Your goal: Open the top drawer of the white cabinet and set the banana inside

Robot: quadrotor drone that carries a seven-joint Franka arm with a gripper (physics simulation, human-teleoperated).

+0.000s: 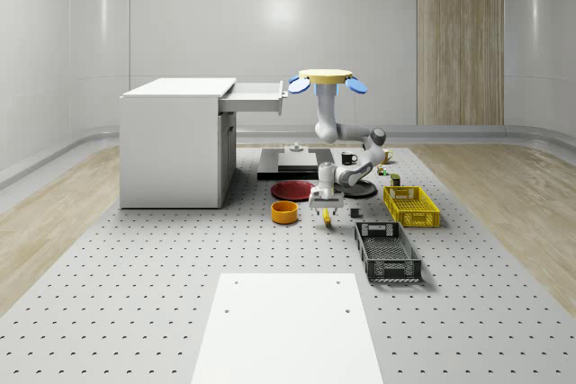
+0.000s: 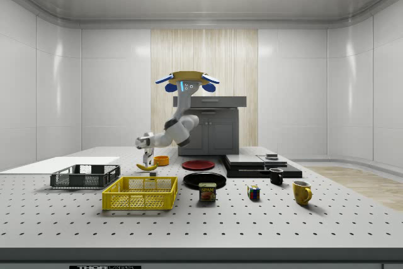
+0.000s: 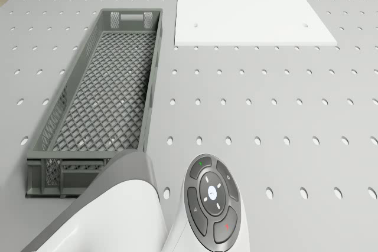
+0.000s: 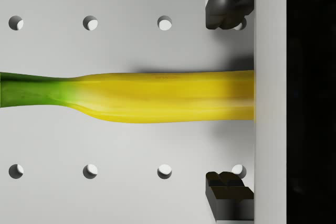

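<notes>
Wrist view looks straight down on the banana [image 4: 157, 97], which lies flat on the perforated table [image 4: 126, 182], its green stem running off to one side and its yellow body crossing the space between the two dark fingertips [image 4: 227, 4]. The fingers stand wide apart, one on each side of the fruit, and neither touches it, so the gripper [image 4: 228, 100] is spread and holds nothing.

In the whole-scene view the drone [image 1: 328, 80] hovers in the air just beside the white cabinet [image 1: 173, 143], level with the top drawer [image 1: 256, 96], which is pulled out of the cabinet front. From the drone the arm [image 1: 335, 137] bends down and away from the cabinet, ending with the gripper [image 1: 327, 210] directly above the banana [image 1: 326, 217] on the table. The orange bowl [image 1: 284, 212] sits between the banana and the cabinet, and the dark red plate [image 1: 293, 190] lies just behind the bowl. The yellow basket [image 1: 410, 205] and the grey crate [image 1: 387, 252] stand farther from the cabinet than the banana does.

The side view shows the gripper [image 2: 147, 160] pointing down just over the banana [image 2: 147, 167], with the orange bowl [image 2: 161, 160] near it.
</notes>
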